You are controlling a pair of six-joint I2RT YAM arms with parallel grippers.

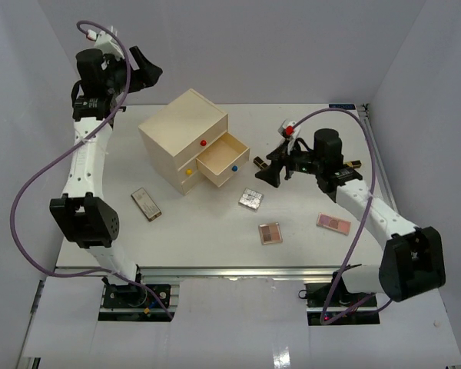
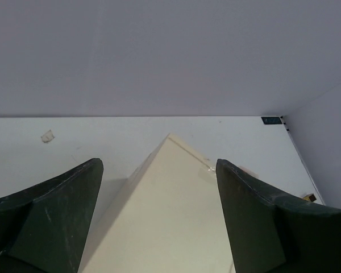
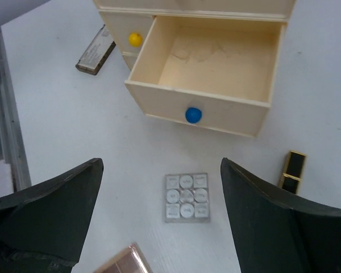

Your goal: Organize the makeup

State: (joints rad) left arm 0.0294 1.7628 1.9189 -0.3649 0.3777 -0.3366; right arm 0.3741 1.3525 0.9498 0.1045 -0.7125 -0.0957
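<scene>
Makeup lies flat on the white table: a silver palette (image 1: 251, 199) (image 3: 186, 197), a brown palette (image 1: 270, 233), a pink palette (image 1: 333, 223) and a long flat palette (image 1: 146, 204) (image 3: 95, 50) on the left. A black-gold lipstick (image 1: 259, 163) (image 3: 292, 170) lies just right of the open drawer (image 1: 223, 159) (image 3: 216, 62), which is empty. My right gripper (image 1: 269, 171) (image 3: 160, 165) hovers open above the silver palette, holding nothing. High over the chest's back left, my left gripper (image 1: 147, 68) (image 2: 159, 187) is open and empty.
The cream drawer chest (image 1: 183, 134) (image 2: 176, 222) stands at the back of the table, left of centre, with red (image 1: 203, 143), yellow (image 1: 189, 173) (image 3: 135, 39) and blue (image 1: 234, 167) (image 3: 193, 115) knobs. A small dark-gold item (image 1: 356, 163) lies behind the right arm. White walls enclose the table on three sides.
</scene>
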